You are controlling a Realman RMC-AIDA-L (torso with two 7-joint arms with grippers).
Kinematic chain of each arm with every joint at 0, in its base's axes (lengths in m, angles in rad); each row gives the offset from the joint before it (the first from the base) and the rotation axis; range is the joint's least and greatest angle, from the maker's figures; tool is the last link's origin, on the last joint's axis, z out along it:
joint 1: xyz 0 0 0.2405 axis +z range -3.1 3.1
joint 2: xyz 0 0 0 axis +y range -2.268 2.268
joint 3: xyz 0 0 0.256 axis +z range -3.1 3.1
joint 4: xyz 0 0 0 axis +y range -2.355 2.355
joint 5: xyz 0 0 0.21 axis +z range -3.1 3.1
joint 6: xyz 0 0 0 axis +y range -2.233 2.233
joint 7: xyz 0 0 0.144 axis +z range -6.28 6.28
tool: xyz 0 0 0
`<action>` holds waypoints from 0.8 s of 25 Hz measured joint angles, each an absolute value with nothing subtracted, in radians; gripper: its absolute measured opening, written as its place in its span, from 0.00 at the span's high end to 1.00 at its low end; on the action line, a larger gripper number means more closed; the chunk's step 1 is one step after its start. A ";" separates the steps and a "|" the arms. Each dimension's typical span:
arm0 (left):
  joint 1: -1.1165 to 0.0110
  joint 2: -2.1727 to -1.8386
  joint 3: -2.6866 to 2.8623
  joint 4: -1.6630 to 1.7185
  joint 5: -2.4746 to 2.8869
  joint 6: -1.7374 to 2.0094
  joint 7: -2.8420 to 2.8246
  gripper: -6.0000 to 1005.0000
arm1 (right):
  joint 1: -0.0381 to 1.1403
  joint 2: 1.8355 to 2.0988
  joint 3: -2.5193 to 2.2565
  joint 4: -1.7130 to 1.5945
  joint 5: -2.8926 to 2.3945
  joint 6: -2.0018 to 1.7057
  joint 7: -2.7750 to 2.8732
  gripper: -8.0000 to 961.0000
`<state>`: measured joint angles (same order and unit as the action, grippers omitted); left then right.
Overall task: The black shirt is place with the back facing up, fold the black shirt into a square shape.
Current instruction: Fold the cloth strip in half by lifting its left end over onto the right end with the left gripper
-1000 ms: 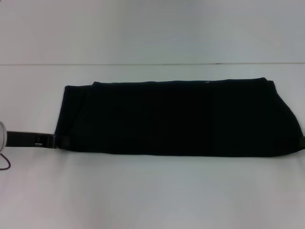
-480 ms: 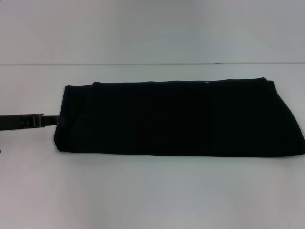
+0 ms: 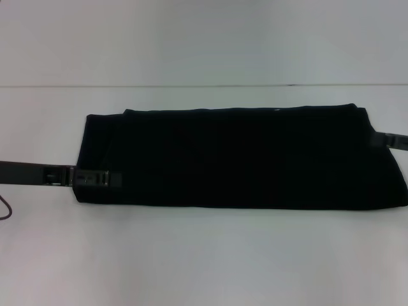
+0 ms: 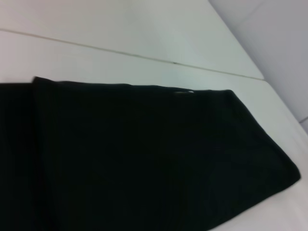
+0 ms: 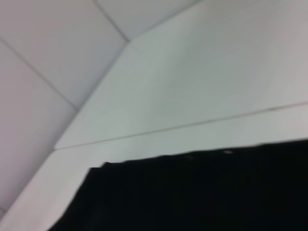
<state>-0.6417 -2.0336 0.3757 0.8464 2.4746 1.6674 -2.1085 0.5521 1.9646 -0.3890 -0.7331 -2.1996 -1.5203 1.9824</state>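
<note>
My left gripper (image 3: 105, 179) reaches over the shirt (image 3: 236, 156) end by the desk's (image 3: 204, 255) left edge for the crosswise fold, my right gripper (image 3: 390, 140) is at the opposite end; I cannot tell either's jaws.

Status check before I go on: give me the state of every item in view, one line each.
black shirt: lying flat on the table, folded into a long band, not yet a square; no print showing.
left gripper: over the shirt's left end near its front edge; fingers unclear.
right gripper: at the shirt's right end, by the far corner; fingers unclear.
table: white, carrying the shirt.
</note>
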 joint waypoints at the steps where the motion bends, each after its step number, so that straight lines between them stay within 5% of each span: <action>1: -0.642 -2.033 0.375 0.848 2.475 1.679 -2.109 0.24 | 0.557 1.972 -0.390 -0.731 -2.185 -1.524 1.961 0.17; 7: -0.631 -2.035 0.375 0.842 2.481 1.719 -2.119 0.21 | 0.571 2.015 -0.400 -0.728 -2.124 -1.545 1.821 0.02; 20: -0.678 -2.020 0.395 0.721 2.626 1.647 -2.299 0.20 | 0.616 2.044 -0.474 -0.675 -2.123 -1.536 1.667 0.02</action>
<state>-0.6777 -2.0200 0.3952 0.7211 2.6262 1.6473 -2.2992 0.6156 2.0443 -0.4745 -0.6752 -2.1231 -1.5356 1.6666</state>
